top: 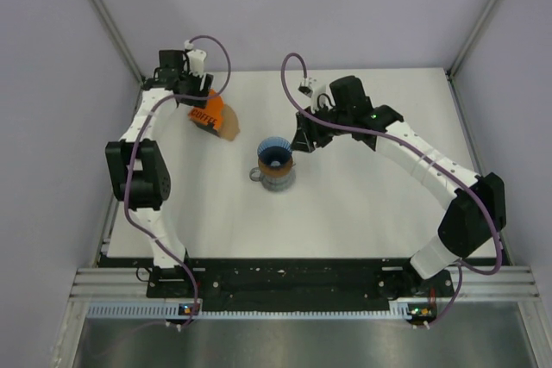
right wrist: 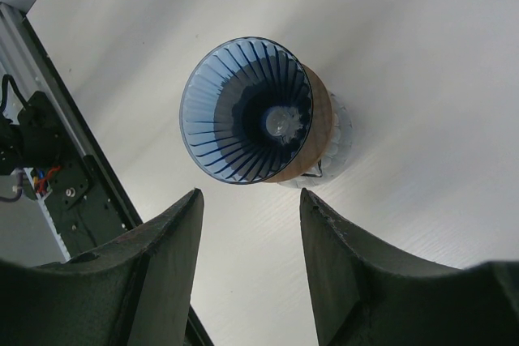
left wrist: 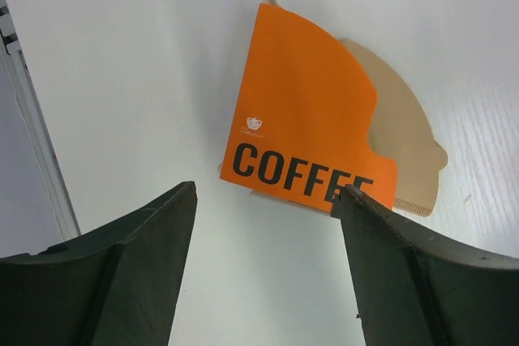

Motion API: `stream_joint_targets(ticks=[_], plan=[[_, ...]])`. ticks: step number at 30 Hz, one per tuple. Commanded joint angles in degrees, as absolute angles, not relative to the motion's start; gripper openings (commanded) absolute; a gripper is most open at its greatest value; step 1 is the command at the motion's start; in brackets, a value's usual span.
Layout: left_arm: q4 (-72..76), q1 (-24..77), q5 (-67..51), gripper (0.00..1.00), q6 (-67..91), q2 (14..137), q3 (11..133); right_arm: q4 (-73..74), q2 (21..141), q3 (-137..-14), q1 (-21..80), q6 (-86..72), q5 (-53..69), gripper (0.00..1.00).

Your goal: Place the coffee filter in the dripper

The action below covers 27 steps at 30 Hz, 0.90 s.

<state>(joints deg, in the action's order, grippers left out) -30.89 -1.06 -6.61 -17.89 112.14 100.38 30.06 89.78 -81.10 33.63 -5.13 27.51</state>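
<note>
left gripper hangs wide and empty over the orange packet, guessing the coffee filter's among the tan papers poking out, while the right gripper, also open and empty, hovers above the blue dripper, probably to steady it

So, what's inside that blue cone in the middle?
Nothing yet: the dripper shows only its ribbed blue wall and a small hole at the bottom, no paper. What lies inside the mug beneath is covered by it.
</note>
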Motion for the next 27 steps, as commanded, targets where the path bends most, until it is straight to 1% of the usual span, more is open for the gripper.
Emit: stream_joint_targets(ticks=[1, 5, 7, 10, 18, 21, 24, 27], plan=[[-24.4, 4.3, -0.5, 0.77, -15.6, 112.3, 97.7, 29.3, 90.4, -83.8, 34.1, -5.1, 27.9, 0.51], [-22.9, 8.5, 13.1, 0.78, -17.8, 115.5, 97.8, 29.2, 89.9, -83.1, 34.2, -5.1, 27.6, 0.51], [-20.6, 9.8, 19.0, 0.77, -19.1, 117.4, 98.4, 29.3, 89.7, -82.7, 34.2, -5.1, 27.4, 0.51], [-20.6, 10.4, 22.5, 0.73, -18.9, 120.7, 101.6, 29.3, 89.7, -82.4, 34.2, -5.2, 27.5, 0.51], [-17.0, 12.6, 29.9, 0.71, -20.7, 128.6, 108.3, 29.2, 89.1, -81.3, 34.4, -5.4, 26.9, 0.51], [-16.0, 12.6, 33.2, 0.64, -23.0, 132.0, 110.7, 29.2, 88.7, -80.6, 34.4, -5.4, 26.5, 0.51], [-15.7, 12.6, 34.5, 0.54, -24.0, 133.8, 111.8, 29.3, 88.5, -80.4, 34.4, -5.3, 26.5, 0.51], [-16.7, 12.5, 34.3, 0.50, -23.7, 134.0, 111.7, 29.3, 88.8, -80.5, 34.4, -5.4, 26.6, 0.51]])
